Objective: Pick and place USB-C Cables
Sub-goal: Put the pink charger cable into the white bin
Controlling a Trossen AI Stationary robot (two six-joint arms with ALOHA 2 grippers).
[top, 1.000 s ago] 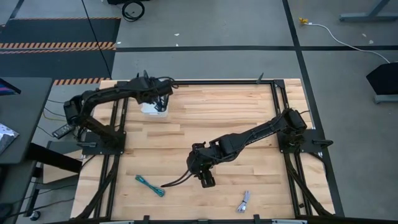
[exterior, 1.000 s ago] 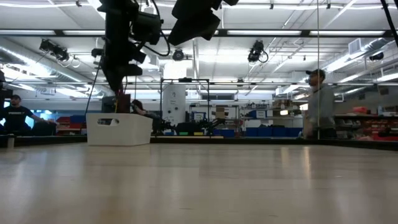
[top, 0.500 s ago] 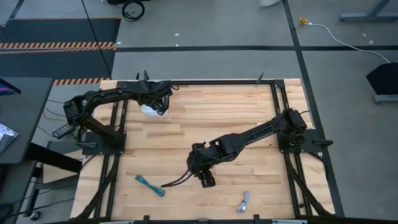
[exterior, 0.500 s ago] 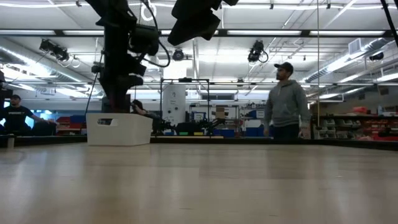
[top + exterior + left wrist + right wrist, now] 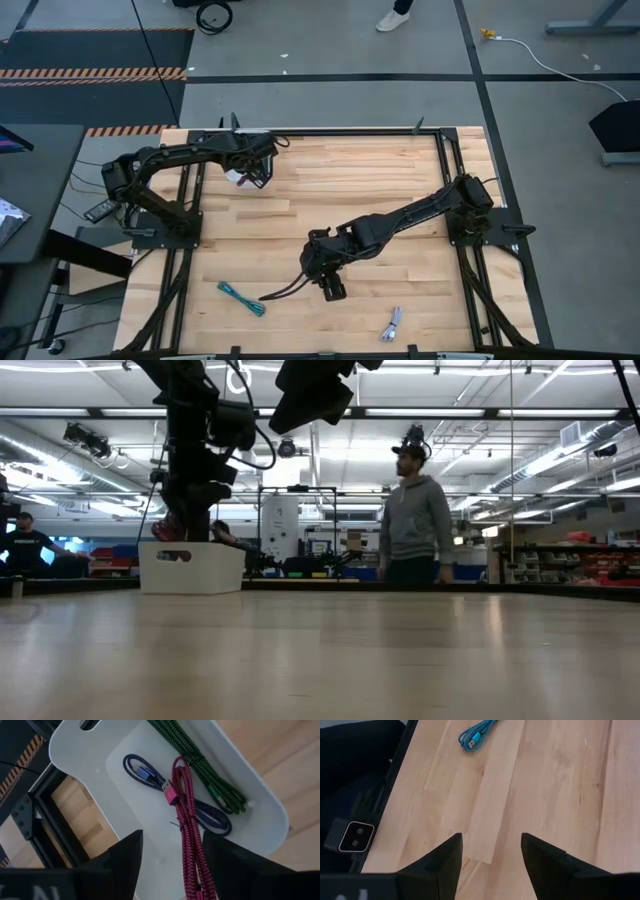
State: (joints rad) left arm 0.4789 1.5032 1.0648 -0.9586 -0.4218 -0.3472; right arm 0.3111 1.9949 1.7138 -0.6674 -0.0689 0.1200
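At the table's far left, my left gripper (image 5: 252,172) hovers over a white bin (image 5: 90,755), open. Inside the bin lie a dark green cable (image 5: 200,765) and a purple cable (image 5: 145,770). The magenta cable (image 5: 185,810) rests across the purple one, and its near end runs down between my fingers without touching either; in the low view a reddish end (image 5: 165,530) shows above the bin's rim. My right gripper (image 5: 331,291) stands open above the table's near middle with nothing in it. The teal cable (image 5: 241,298) and the lilac-grey cable (image 5: 392,325) lie on the wood near the front edge.
A black frame (image 5: 445,180) runs around the wooden table top. A thick black robot wire (image 5: 283,291) trails beside the right gripper. Bare wood (image 5: 340,180) lies between the bin and the right arm. A person (image 5: 415,515) stands in the room beyond the table.
My left gripper has opened over the bin and let go of the magenta cable, which has dropped onto the purple cable in the bin. In the room behind, a person has walked leftward across the low view.
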